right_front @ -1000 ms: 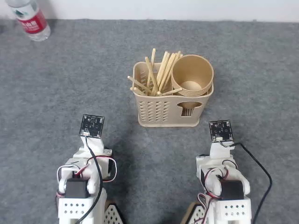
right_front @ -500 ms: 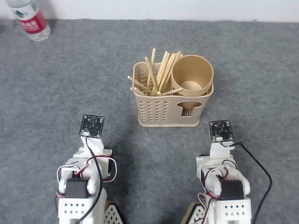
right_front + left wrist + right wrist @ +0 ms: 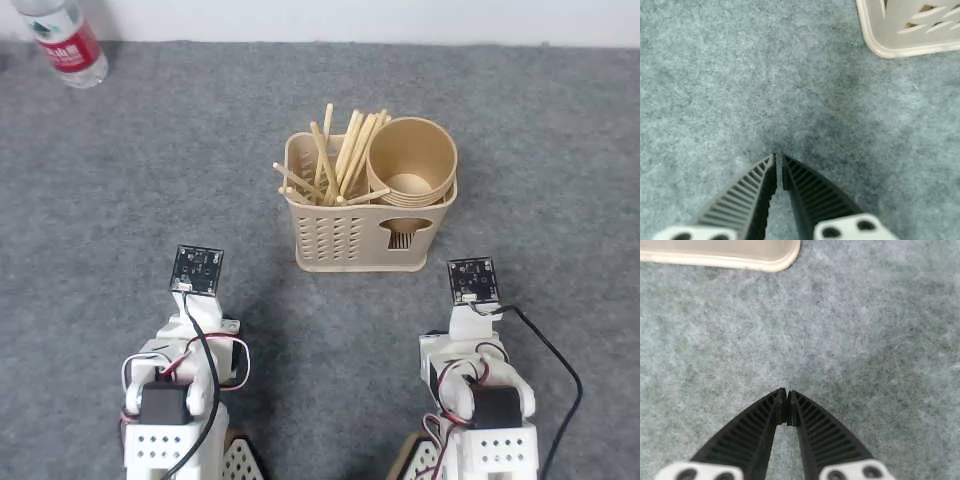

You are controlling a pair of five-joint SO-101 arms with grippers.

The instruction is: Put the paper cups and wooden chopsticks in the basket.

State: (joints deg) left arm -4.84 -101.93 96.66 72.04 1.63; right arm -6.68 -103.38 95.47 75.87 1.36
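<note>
A beige slotted basket [image 3: 340, 240] stands mid-table. Stacked brown paper cups [image 3: 412, 160] fill its right half and several wooden chopsticks [image 3: 340, 155] lean upright in its left half. Both arms sit folded at the near edge, well short of the basket. My left gripper [image 3: 778, 159] is shut over bare carpet with nothing in it, and a basket corner [image 3: 905, 30] shows beyond it. My right gripper [image 3: 787, 392] is shut too, empty, with the basket base [image 3: 725, 252] ahead of it.
A clear water bottle [image 3: 65, 40] with a red label lies at the far left corner. Grey carpet [image 3: 130, 180] covers the table. A black cable [image 3: 555, 360] trails from the right arm toward the near edge.
</note>
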